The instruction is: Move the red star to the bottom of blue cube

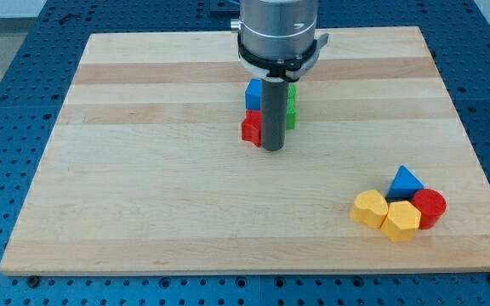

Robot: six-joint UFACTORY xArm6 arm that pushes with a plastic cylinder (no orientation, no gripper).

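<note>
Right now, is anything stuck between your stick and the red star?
Nothing visible is. My tip sits right against the red star, on its right in the view. The star already lies just below the blue cube. A green block peeks out behind the rod, not between them.

Silver arm housing at the view's top, dark rod upright, my tip on the board
</note>
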